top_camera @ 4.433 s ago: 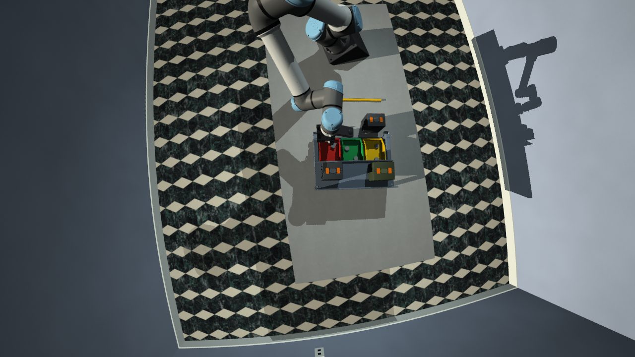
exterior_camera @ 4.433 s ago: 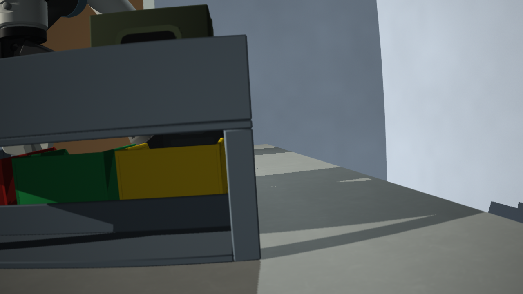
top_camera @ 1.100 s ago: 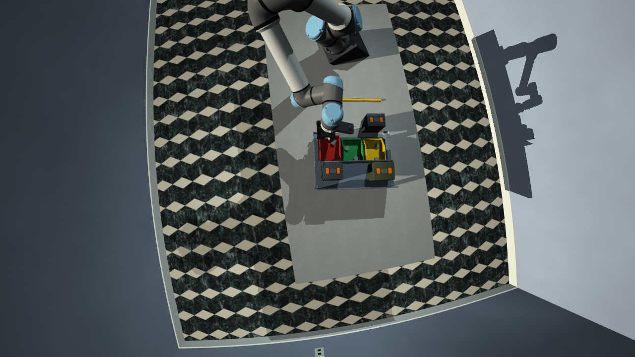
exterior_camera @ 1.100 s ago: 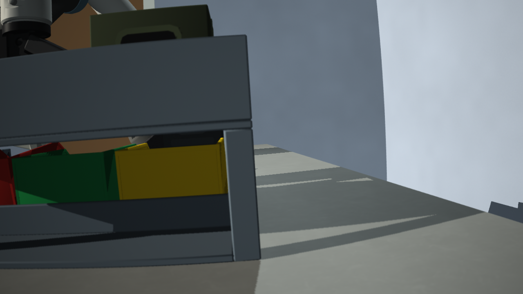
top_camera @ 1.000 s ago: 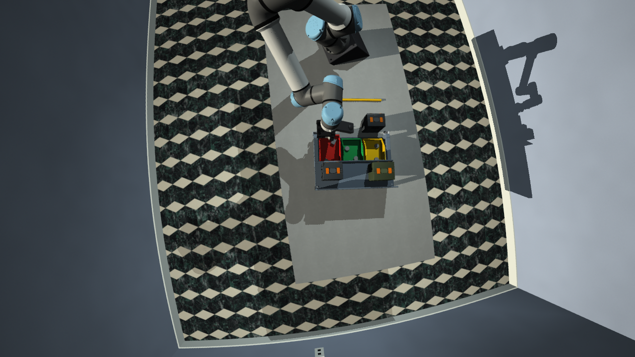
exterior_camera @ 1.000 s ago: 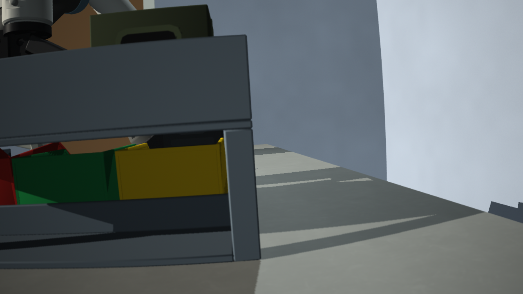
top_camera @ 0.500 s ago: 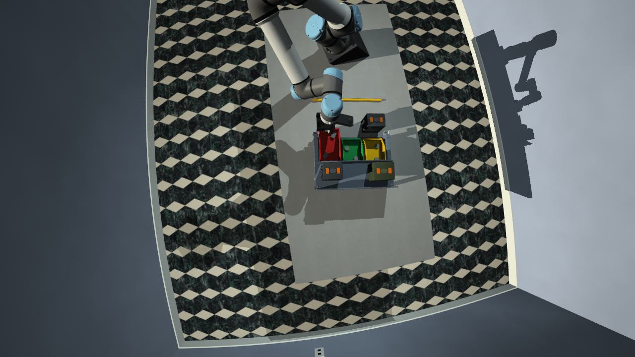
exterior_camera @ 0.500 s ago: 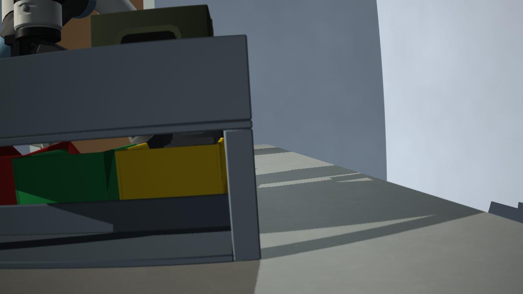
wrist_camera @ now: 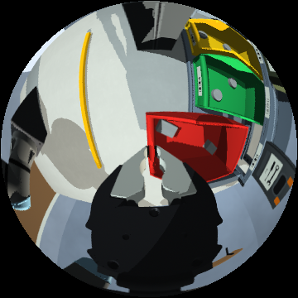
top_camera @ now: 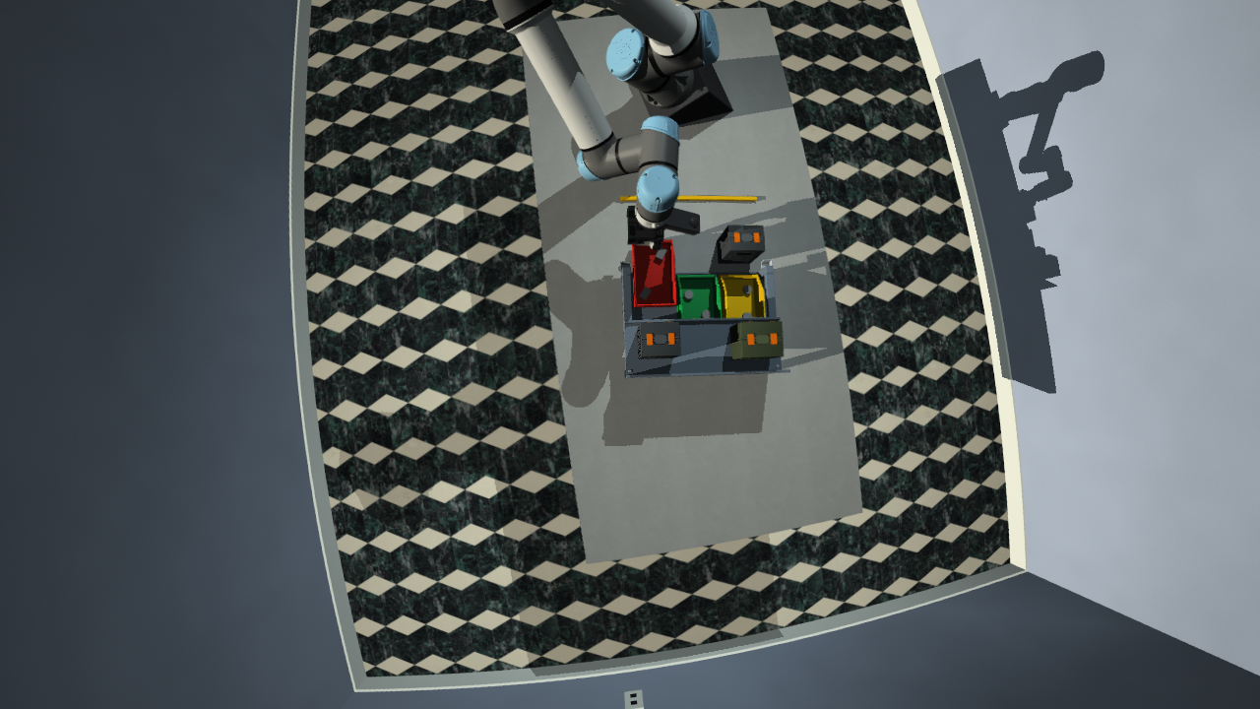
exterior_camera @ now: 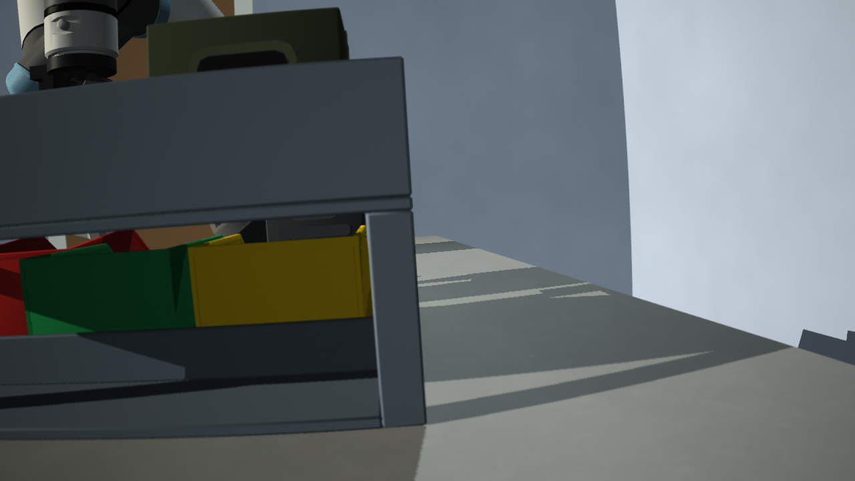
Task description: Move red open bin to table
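The red open bin (top_camera: 654,275) (exterior_camera: 11,292) (wrist_camera: 219,165) stands out past the front of the grey-blue shelf (top_camera: 705,353) (exterior_camera: 239,131), further toward the arm than its neighbours. Its rear part is still over the shelf's lower level. Its open side faces up; any slight tilt is hard to tell. A light grey part (top_camera: 661,255) (wrist_camera: 167,128) lies near its front and a darker one (top_camera: 645,292) (wrist_camera: 210,146) further back. My gripper (top_camera: 652,244) (wrist_camera: 151,146) is shut on the bin's front wall. The bin's underside is hidden.
A green bin (top_camera: 702,304) (wrist_camera: 244,93) and a yellow bin (top_camera: 735,295) (wrist_camera: 244,50) stand beside it. A dark toolbox (top_camera: 739,248) stands on the table (top_camera: 714,493) before the shelf. Two more boxes stand on the shelf top. A yellow strip (top_camera: 705,198) (wrist_camera: 83,83) lies nearer the arm's base.
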{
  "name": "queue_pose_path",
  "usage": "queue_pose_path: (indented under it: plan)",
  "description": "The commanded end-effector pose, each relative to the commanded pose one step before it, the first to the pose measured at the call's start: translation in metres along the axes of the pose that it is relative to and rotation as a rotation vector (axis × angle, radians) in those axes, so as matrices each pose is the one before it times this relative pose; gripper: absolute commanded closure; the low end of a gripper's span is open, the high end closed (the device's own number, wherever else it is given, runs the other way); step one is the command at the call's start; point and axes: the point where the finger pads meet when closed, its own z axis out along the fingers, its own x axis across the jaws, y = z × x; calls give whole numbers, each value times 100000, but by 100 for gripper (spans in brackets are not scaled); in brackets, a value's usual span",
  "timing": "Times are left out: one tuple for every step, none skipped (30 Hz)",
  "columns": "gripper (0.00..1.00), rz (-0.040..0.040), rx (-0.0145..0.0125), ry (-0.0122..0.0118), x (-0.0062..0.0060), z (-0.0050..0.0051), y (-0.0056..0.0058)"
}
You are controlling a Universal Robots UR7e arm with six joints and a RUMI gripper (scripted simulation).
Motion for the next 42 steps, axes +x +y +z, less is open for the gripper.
queue_pose_path:
  plan:
    - [100, 34, 19, 182, -1050, -69, 27]
    - [100, 0, 0, 0, 0, 0, 0]
    - [100, 0, 0, 0, -299, 0, 0]
    - [100, 0, 0, 0, -295, 0, 0]
    - [100, 0, 0, 0, -290, 0, 0]
    - [100, 0, 0, 0, -285, 0, 0]
    - [100, 0, 0, 0, -279, 0, 0]
    - [100, 0, 0, 0, -273, 0, 0]
    - [100, 0, 0, 0, -267, 0, 0]
    - [100, 0, 0, 0, -260, 0, 0]
    - [100, 0, 0, 0, -252, 0, 0]
    - [100, 0, 0, 0, -245, 0, 0]
    - [100, 0, 0, 0, -236, 0, 0]
    - [100, 0, 0, 0, -228, 0, 0]
    - [100, 0, 0, 0, -219, 0, 0]
    - [100, 0, 0, 0, -210, 0, 0]
    - [100, 0, 0, 0, -200, 0, 0]
    - [100, 0, 0, 0, 0, 0, 0]
    - [100, 0, 0, 0, 0, 0, 0]
    - [100, 0, 0, 0, -190, 0, 0]
    - [100, 0, 0, 0, -180, 0, 0]
    - [100, 0, 0, 0, -170, 0, 0]
    - [100, 0, 0, 0, -160, 0, 0]
    - [100, 0, 0, 0, -149, 0, 0]
    - [100, 0, 0, 0, -139, 0, 0]
    - [100, 0, 0, 0, -129, 0, 0]
    - [100, 0, 0, 0, -118, 0, 0]
    - [100, 0, 0, 0, -108, 0, 0]
    - [100, 0, 0, 0, -98, 0, 0]
    - [100, 0, 0, 0, -88, 0, 0]
    - [100, 0, 0, 0, -78, 0, 0]
    - [100, 0, 0, 0, -69, 0, 0]
    - [100, 0, 0, 0, -60, 0, 0]
    - [100, 0, 0, 0, -51, 0, 0]
    - [100, 0, 0, 0, 0, 0, 0]
    - [100, 0, 0, 0, 0, 0, 0]
    - [100, 0, 0, 0, -43, 0, 0]
    - [100, 0, 0, 0, -35, 0, 0]
    - [100, 0, 0, 0, -28, 0, 0]
    - [100, 0, 0, 0, -21, 0, 0]
    - [100, 0, 0, 0, -16, 0, 0]
    - [100, 0, 0, 0, -11, 0, 0]
